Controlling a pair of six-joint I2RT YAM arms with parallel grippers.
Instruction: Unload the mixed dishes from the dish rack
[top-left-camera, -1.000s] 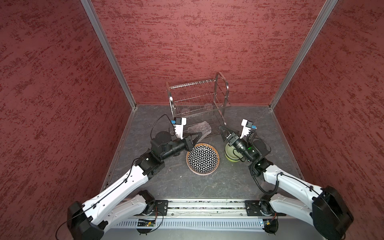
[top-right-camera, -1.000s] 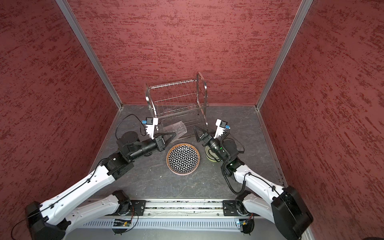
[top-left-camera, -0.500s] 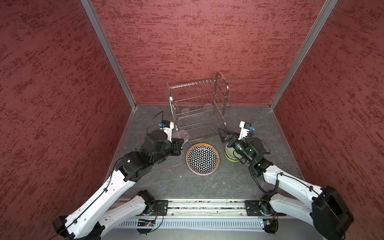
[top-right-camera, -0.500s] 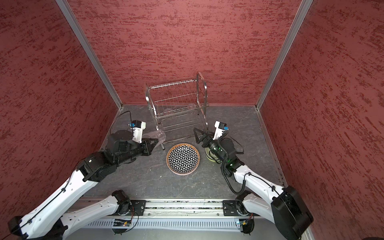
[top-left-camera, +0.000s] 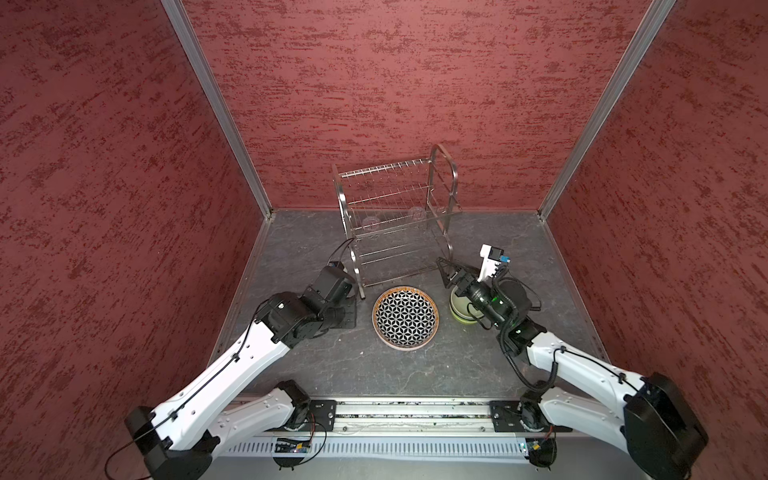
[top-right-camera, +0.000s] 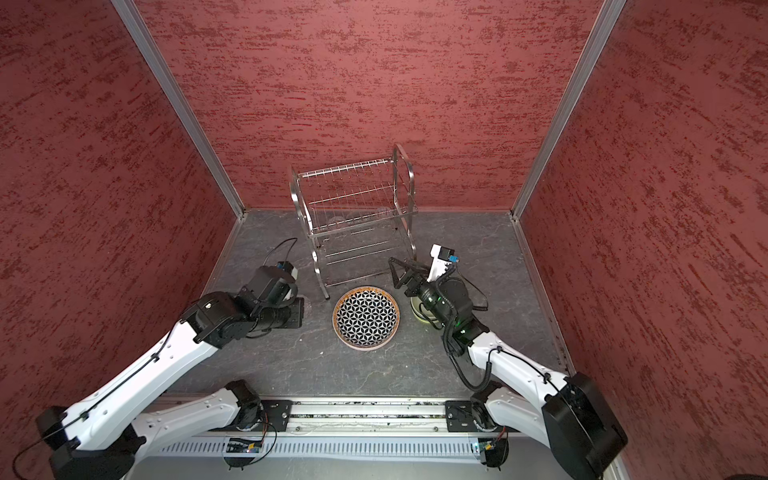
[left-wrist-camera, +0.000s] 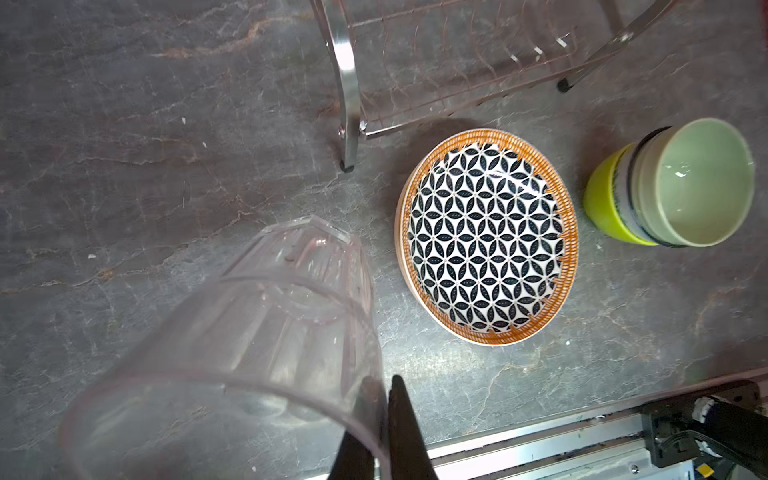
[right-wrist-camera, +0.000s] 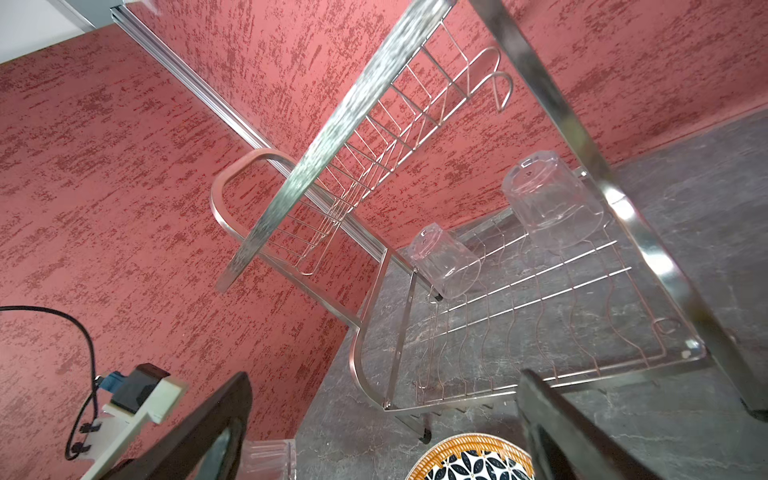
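I held the clear glass tumbler (left-wrist-camera: 266, 316) low beside the shiny wire dish rack (top-left-camera: 395, 216), ready I judged for setting down, the left gripper (left-wrist-camera: 384, 386) clamped tight on its rim, while the right gripper (right-wrist-camera: 384, 376) gaped empty toward two upturned tumblers (right-wrist-camera: 552, 203) on the rack's lower shelf.

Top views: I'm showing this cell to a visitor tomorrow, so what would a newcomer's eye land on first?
Probably the black-and-white patterned plate lying flat in the middle, just in front of the shiny dish rack at the back. Next comes the left gripper pinching the rim of a clear tumbler left of the plate, with two more tumblers upside down in the rack.
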